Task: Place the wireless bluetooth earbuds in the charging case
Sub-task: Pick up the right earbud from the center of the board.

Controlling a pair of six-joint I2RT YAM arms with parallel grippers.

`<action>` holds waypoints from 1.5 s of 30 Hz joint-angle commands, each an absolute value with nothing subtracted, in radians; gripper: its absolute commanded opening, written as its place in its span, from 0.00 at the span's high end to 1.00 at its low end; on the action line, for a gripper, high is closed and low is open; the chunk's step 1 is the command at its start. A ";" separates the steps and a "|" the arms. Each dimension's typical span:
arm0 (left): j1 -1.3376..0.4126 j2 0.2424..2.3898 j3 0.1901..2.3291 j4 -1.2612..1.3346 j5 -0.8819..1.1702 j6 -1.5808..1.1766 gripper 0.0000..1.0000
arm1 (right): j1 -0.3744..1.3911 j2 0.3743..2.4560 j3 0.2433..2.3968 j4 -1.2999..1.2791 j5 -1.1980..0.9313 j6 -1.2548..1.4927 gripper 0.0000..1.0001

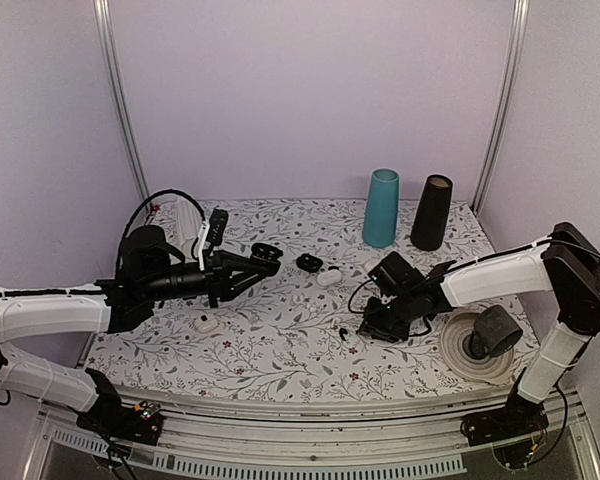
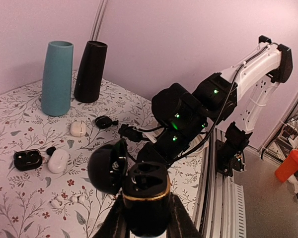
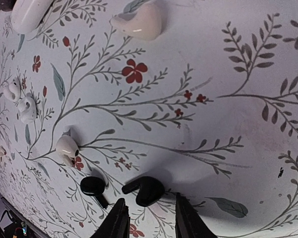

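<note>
Left gripper (image 2: 146,220): I held the open black charging case (image 2: 144,191) clamped tight, sockets up for loading.
Right gripper (image 3: 149,218): hovered part open, empty, at a black earbud (image 3: 145,190).

Table (image 1: 280,375), contents by position.

- Far right: left vessel (image 1: 382,207) and right vessel (image 1: 431,212), upright, just beside each other.
- Centre: first case (image 1: 309,263), with second case (image 1: 328,278) just to its right and slightly nearer. Two further cases (image 2: 78,129) lie side by side between this pair and the vessels.
- Left: lone case (image 1: 208,323) on the table, nearer than the left gripper (image 2: 146,218). That gripper holds the open charging case (image 2: 144,188) above the table, left of centre.
- Right of centre: two earbuds (image 3: 144,189) side by side on the table, just ahead of the right gripper (image 3: 150,210). Other earbuds (image 3: 67,147) lie loose close by.
- Near right: reel (image 1: 460,360) lying flat under the right arm.
</note>
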State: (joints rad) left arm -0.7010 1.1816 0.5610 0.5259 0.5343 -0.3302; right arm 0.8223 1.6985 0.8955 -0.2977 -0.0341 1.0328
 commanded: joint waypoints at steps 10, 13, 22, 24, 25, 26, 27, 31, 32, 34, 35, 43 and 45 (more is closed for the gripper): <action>-0.690 1.167 0.551 0.543 0.524 -0.322 1.00 | 0.805 1.802 0.981 -0.244 -0.075 0.963 0.67; -0.690 1.167 0.549 0.543 0.522 -0.321 1.00 | 0.804 1.820 1.012 -0.266 -0.059 0.933 0.67; -0.690 1.169 0.549 0.541 0.522 -0.321 1.00 | 0.816 1.843 1.064 -0.369 0.028 0.811 0.69; -0.690 1.172 0.551 0.543 0.521 -0.322 1.00 | 0.828 1.853 1.089 -0.405 0.056 0.783 0.69; -0.690 1.173 0.551 0.544 0.522 -0.322 1.00 | 0.834 1.861 1.101 -0.425 0.067 0.776 0.69; -0.690 1.174 0.551 0.545 0.522 -0.323 1.00 | 0.843 1.865 1.115 -0.439 0.078 0.769 0.69; -0.690 1.176 0.553 0.546 0.522 -0.324 1.00 | 0.852 1.873 1.131 -0.448 0.084 0.765 0.69; -0.689 1.176 0.552 0.546 0.522 -0.325 1.00 | 0.879 1.892 1.161 -0.469 0.096 0.772 0.69; -0.690 1.175 0.552 0.546 0.523 -0.326 1.00 | 0.882 1.895 1.165 -0.471 0.097 0.775 0.69; -0.690 1.171 0.551 0.545 0.523 -0.326 1.00 | 0.889 1.900 1.169 -0.474 0.100 0.781 0.70; -0.690 1.169 0.549 0.545 0.522 -0.327 1.00 | 0.891 1.902 1.169 -0.474 0.101 0.782 0.70; -0.690 1.166 0.547 0.543 0.522 -0.328 1.00 | 0.903 1.937 1.201 -0.513 0.130 0.761 0.75; -0.690 1.167 0.546 0.544 0.520 -0.328 1.00 | 0.911 1.947 1.236 -0.526 0.142 0.753 0.77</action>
